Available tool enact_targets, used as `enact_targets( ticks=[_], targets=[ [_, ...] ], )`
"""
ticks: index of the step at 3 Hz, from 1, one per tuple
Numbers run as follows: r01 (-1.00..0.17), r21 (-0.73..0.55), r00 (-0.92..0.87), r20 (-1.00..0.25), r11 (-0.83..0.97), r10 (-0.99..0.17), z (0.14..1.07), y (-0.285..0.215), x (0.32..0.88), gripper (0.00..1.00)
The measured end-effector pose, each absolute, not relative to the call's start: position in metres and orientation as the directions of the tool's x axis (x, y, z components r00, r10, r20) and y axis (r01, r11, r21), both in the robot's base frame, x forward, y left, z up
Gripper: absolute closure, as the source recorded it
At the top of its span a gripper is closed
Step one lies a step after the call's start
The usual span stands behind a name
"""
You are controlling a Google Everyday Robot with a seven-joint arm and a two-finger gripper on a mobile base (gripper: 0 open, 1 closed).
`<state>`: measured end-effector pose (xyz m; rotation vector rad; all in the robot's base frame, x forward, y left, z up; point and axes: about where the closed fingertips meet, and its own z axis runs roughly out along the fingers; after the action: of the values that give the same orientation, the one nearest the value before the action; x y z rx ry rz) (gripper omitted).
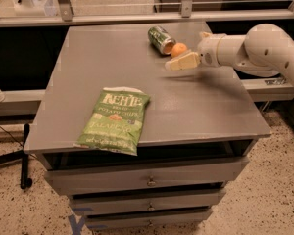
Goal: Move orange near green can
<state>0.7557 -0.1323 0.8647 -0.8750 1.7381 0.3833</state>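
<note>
The orange [179, 49] rests on the grey table [137, 72] at its far right, touching or almost touching the green can [161, 39], which lies on its side just to the orange's left. My gripper [187, 53] reaches in from the right and hovers just right of the orange. It is open, with one pale finger [183, 61] stretched out in front of the orange and not holding it.
A green Kettle chip bag [114, 119] lies flat near the table's front left edge. Drawers [147, 180] sit under the tabletop. A railing and a glass partition run behind the table. My arm [264, 50] hangs over the table's right edge.
</note>
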Motion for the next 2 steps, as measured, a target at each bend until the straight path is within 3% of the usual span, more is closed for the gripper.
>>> enact_targets(
  ticks=[2],
  targets=[
    [-0.792, -0.085, -0.056, -0.976, 0.605, -0.21, 0.941, -0.188, 0.7, 0.0]
  ],
)
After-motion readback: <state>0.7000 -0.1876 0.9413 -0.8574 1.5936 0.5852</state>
